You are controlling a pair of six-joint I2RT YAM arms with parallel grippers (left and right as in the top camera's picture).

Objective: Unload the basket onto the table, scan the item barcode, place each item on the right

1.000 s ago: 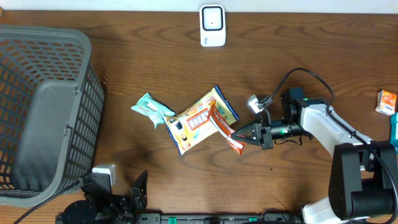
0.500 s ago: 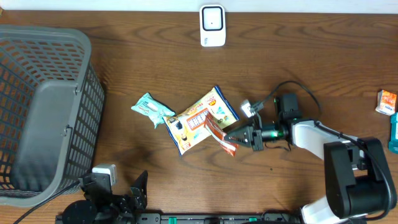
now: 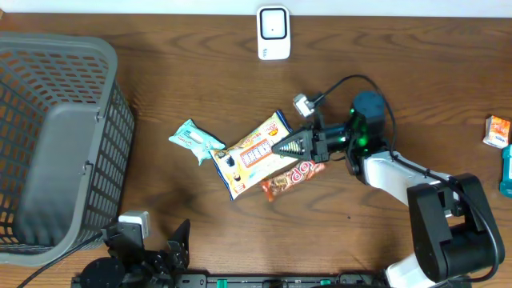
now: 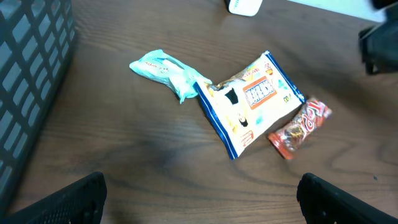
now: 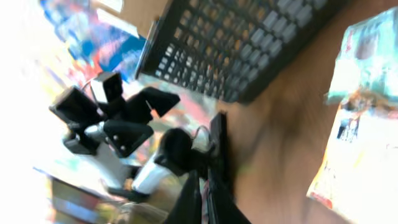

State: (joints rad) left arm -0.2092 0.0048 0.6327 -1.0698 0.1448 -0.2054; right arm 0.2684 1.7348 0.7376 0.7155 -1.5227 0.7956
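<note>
Starting nearest, at the front edge of the dark brown wooden counter (image 3: 200, 72), with the left pincer (image 3: 156, 240) (image 4: 199, 183): released, spread wide, gripping nothing, parked high. Looks out from its wrist view across bare wood toward the packets.

Next out, the task's thing, a red-orange crinkled snack wrapper (image 3: 294, 177) (image 4: 300, 126): lies flat on the counter, slanted, free of both pincers. Sits right against the lower right edge of a yellow and blue printed snack packet (image 3: 254, 154) (image 4: 249, 102); touching or just beside, hard to call.

Just beyond the wrapper, the right pincer (image 3: 282, 147): clenched tight, grasping nothing, tip pointing left over the yellow packet's right half. Not resting on the packet but hovering above it. Blurred in its own wrist view: closed dark fingers (image 5: 191, 202), the packet at the right edge.

Left of the yellow packet, meeting its corner, a small mint-green sachet (image 3: 194, 140) (image 4: 166, 68). Farther left, a big grey plastic mesh basket (image 3: 116, 144), well apart from the packets.

At the far edge, a white boxy barcode scanner (image 3: 273, 33), well apart from the wrapper. Off at the right edge, a small orange box (image 3: 498, 130).
</note>
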